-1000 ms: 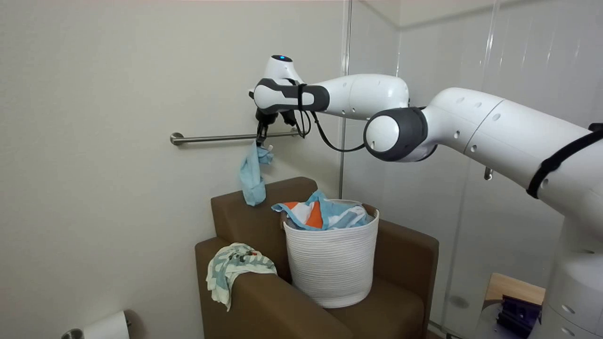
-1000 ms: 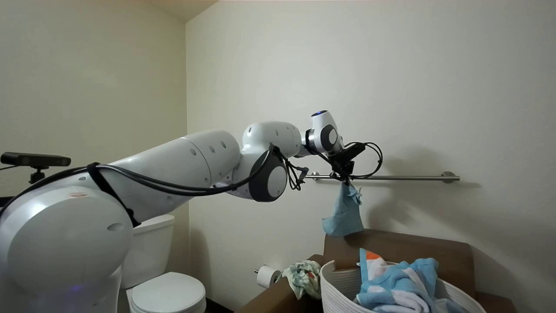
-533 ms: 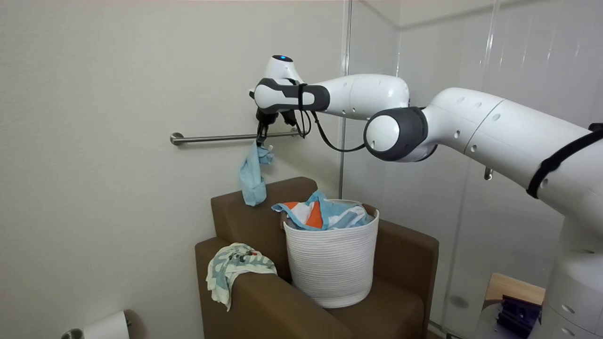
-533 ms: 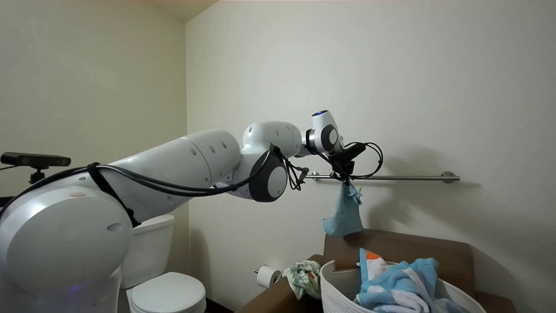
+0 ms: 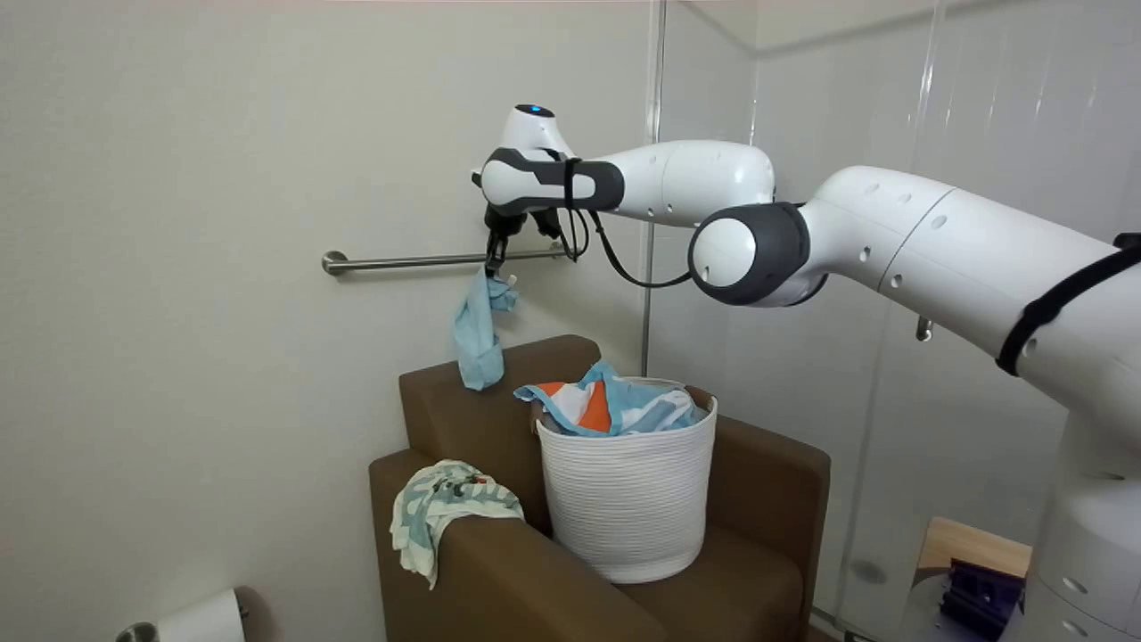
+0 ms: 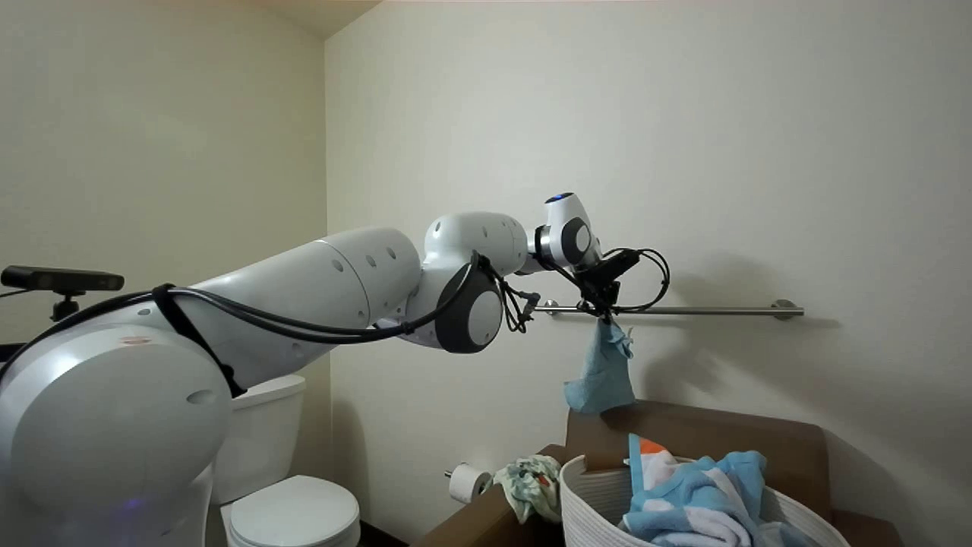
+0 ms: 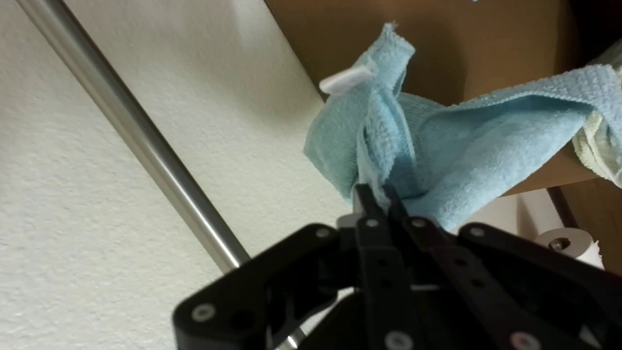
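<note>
Gripper [image 7: 379,199]: pinching the cloth [image 7: 466,155], its jaws standing almost together at the lower middle of the wrist view.
Cloth: light blue, hanging from the gripper and spreading from the upper middle to the right edge of that view; dangling just below the bar in both exterior views.
Bar [image 7: 144,138]: running diagonally down from the upper left of the wrist view.
Basket [image 5: 628,499]: standing on the chair [image 5: 731,580], lower middle of an exterior view, holding a towel [image 5: 597,406].
Printed cloth [image 5: 441,508]: draping over the armrest [image 5: 526,571], lower left.
</note>
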You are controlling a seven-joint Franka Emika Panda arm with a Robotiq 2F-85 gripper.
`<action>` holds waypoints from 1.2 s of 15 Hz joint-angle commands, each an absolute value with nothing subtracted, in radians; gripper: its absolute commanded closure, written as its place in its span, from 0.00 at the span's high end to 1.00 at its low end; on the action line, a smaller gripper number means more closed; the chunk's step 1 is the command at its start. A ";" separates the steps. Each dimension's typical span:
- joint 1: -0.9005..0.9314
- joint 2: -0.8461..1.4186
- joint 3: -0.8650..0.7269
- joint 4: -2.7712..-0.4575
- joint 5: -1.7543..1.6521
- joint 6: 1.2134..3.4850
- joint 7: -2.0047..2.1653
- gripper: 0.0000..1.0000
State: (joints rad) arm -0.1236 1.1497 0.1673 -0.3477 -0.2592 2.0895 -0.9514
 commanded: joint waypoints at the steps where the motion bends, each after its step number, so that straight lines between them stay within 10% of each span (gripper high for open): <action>1: -0.124 1.150 0.167 -0.348 -0.259 2.089 -0.951 0.04; 18: -0.144 1.154 0.150 -0.348 -0.266 2.152 -0.914 0.02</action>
State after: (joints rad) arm -0.1275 1.1513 0.1595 -0.3477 -0.2599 2.1028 -0.9368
